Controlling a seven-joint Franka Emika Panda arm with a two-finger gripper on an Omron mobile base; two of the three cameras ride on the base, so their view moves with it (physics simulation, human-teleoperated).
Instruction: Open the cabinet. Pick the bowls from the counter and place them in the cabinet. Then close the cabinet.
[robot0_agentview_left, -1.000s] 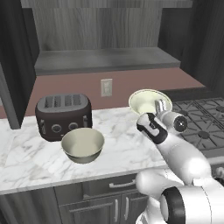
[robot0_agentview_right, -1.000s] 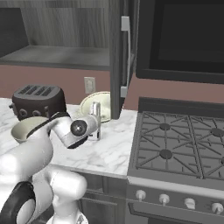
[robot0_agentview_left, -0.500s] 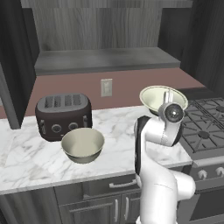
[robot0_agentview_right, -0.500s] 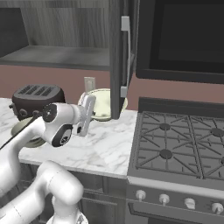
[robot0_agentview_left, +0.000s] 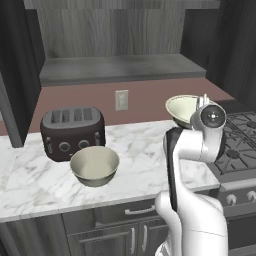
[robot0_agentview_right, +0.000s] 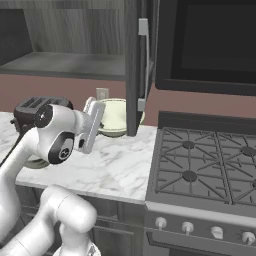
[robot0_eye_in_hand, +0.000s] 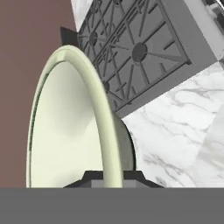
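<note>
Presently: cabinet (robot0_agentview_left: 120, 50), doors open, shelf bare. Counter (robot0_agentview_left: 140, 160) carries smaller bowl (robot0_agentview_left: 94, 165) at 7 o'clock of the left base view, beside toaster (robot0_agentview_left: 72, 131). Larger bowl (robot0_eye_in_hand: 74, 127), a second ago low over the marble, now lifted and tipped; gripper (robot0_eye_in_hand: 109, 179) clamped on its rim, ready for shelving. Fingertips mostly hidden; green mark not discernible

Glossy white rounded arm (robot0_agentview_left: 192, 150) segments with dark joints and a black side panel.
</note>
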